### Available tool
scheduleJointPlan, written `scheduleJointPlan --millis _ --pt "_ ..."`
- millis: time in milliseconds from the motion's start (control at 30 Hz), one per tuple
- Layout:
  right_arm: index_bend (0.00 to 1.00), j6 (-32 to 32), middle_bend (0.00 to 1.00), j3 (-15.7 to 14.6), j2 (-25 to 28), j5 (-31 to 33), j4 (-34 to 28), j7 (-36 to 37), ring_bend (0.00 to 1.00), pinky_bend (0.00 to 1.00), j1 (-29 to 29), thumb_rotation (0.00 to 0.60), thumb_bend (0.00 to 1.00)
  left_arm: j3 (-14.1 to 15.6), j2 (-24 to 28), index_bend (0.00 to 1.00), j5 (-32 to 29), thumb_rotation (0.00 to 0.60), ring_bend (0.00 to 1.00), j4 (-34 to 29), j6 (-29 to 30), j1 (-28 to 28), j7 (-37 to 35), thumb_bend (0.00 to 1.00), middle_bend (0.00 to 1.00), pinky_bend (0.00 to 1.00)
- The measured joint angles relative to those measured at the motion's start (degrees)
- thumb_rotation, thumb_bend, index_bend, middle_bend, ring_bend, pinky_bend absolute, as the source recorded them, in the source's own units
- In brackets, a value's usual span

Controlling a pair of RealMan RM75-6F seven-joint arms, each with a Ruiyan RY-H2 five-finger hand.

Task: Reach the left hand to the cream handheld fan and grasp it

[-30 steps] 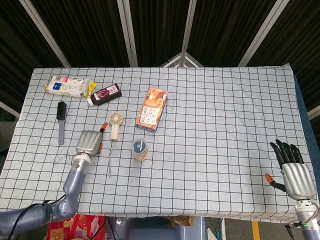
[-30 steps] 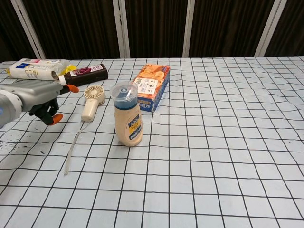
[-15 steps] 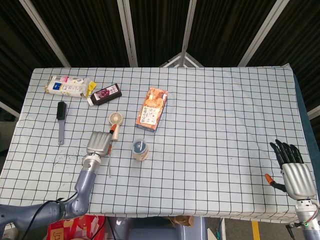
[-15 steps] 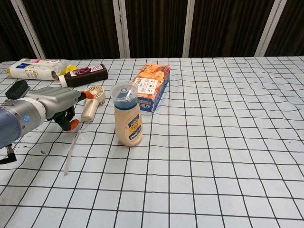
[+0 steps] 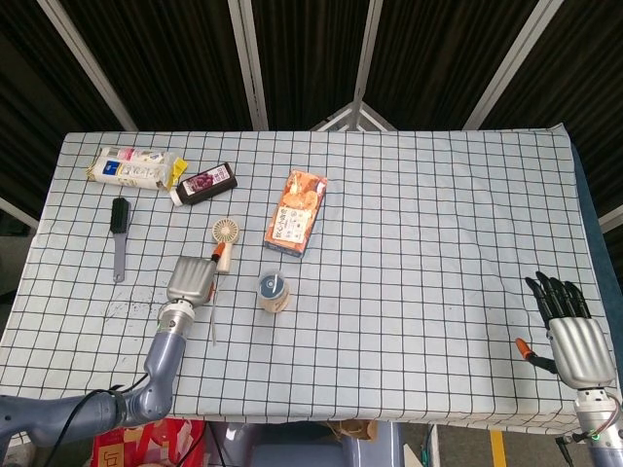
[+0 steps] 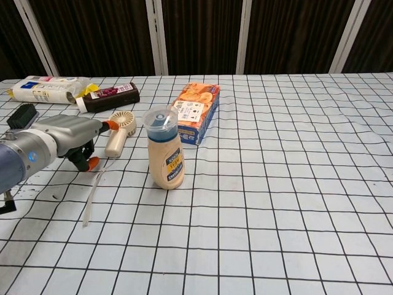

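The cream plastic handheld fan (image 6: pixel 118 132) is lying flat beside the tan squeeze bottle with the blue cap (image 6: pixel 164 149). The left hand (image 6: pixel 69 138) is reaching alongside its handle, orange-tipped fingers (image 6: pixel 111 125) apparently parted and not yet gripping, ready to wrap it.

Table (image 5: pixel 438 195) w/ white cloth, black grid, covering it edge to edge. Far-left corner: white snack pack (image 5: pixel 128 167), yellow end toward a dark bottle (image 5: pixel 203 183) just beside it. Near left edge: black brush (image 5: pixel 120 233) w/ grey handle pointing to near edge. Toward middle: orange box (image 5: pixel 297 211) lying flat. Left of it, cream handheld fan (image 5: pixel 225 236), head toward far edge, lying flat. Nearer the front: upright mayo-type bottle (image 6: pixel 164 150) w/ blue cap. Thin white strip (image 6: pixel 93 192) flat on cloth, left of bottle.
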Motion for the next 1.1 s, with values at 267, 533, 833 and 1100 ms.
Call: scheduleJointPlan --millis 267,533,833,1100 --pt "0.0 -0.04 0.0 -0.02 0.07 -0.04 0.02 0.24 0.0 0.0 0.03 0.6 0.28 1.34 -0.72 0.03 -1.62 0.6 0.68 1.42 0.02 -0.3 0.58 0.67 0.81 0.7" --pt "0.0 -0.03 0.0 0.0 0.03 0.02 -0.01 0.11 0.0 0.0 0.03 0.6 0.28 2.62 -1.47 0.07 -2.89 0.6 0.68 2.64 -1.09 -0.71 0.59 0.69 0.81 0.7" --pt "0.0 0.0 0.0 -0.03 0.03 -0.04 0.05 0.31 0.0 0.0 0.02 0.6 0.28 2.62 -1.04 0.05 -3.08 0.6 0.64 1.92 -0.27 -0.85 -0.28 0.69 0.77 0.69" --pt "0.0 0.12 0.0 -0.02 -0.07 -0.08 0.12 -0.01 0.0 0.0 0.01 0.6 0.28 1.42 1.2 0.0 3.35 0.6 0.35 -1.46 4.48 0.34 -5.39 0.5 0.39 0.47"
